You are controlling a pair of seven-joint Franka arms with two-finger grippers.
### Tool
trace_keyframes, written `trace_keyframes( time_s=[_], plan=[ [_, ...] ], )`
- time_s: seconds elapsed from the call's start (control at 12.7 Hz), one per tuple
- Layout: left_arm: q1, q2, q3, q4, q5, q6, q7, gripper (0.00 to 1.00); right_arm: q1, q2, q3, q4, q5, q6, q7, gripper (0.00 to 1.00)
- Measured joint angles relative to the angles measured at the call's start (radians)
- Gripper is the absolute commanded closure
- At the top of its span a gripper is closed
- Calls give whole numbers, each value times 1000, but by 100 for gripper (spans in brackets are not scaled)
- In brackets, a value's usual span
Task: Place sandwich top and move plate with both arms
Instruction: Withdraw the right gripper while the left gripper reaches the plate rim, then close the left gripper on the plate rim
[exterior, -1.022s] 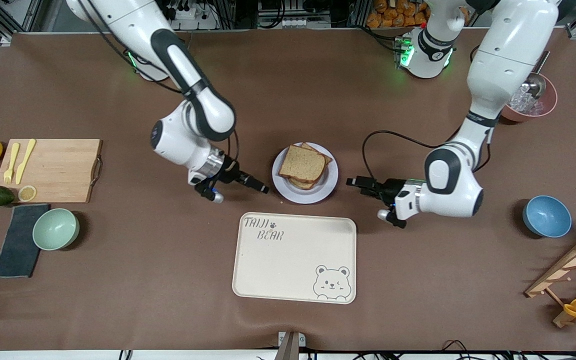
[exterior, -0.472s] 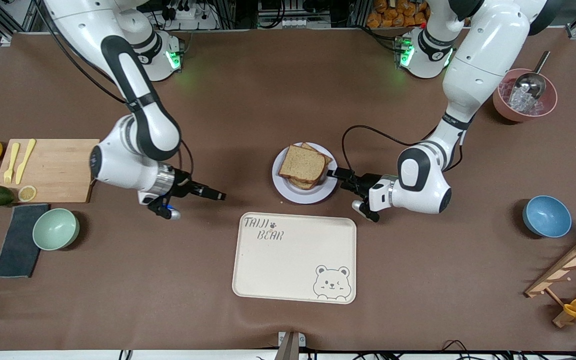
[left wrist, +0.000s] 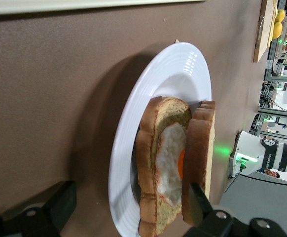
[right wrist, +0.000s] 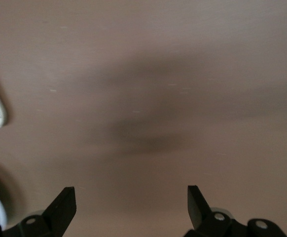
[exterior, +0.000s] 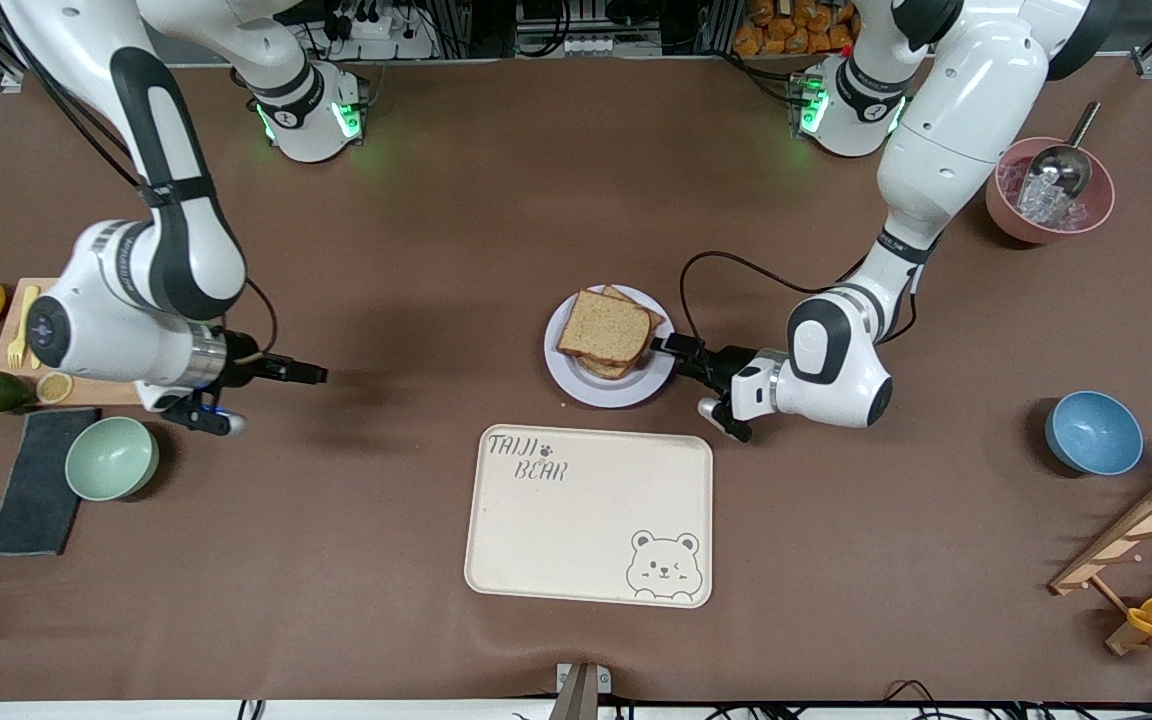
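Front view, right end effector (exterior: 314, 374) withdrawn from plate (exterior: 566, 375), left end effector (exterior: 674, 346) edged in to plate

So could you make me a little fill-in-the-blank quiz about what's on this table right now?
1. The sandwich top lies on a slice topped with a fried ____.
2. The sandwich rests on the round pale ____, which sits farther from the front camera than the bear-print tray.
3. The left gripper, its fingers ____, reaches the plate's rim.
4. The right gripper hangs open over bare ____.

Missing words: egg; plate; open; table
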Motion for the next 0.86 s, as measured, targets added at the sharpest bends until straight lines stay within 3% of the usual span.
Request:
trace_keyframes(
  time_s=[0.31,0.39,0.47,0.55,0.86],
  plan=[
    [-1,2,0,0,0,0,0,4,-219,-26,43,156,-150,-228,-214,0],
    [-2,2,0,0,0,0,0,27,-252,-35,51,184,-164,-255,-247,0],
    [-2,3,0,1,0,0,0,82,-272,-56,61,205,-172,-272,-261,0],
    [-3,4,0,2,0,0,1,100,-283,-92,81,223,-181,-303,-257,0],
    [-26,5,0,3,0,1,22,100,-295,-198,193,401,-219,-469,8,0]
  ],
)
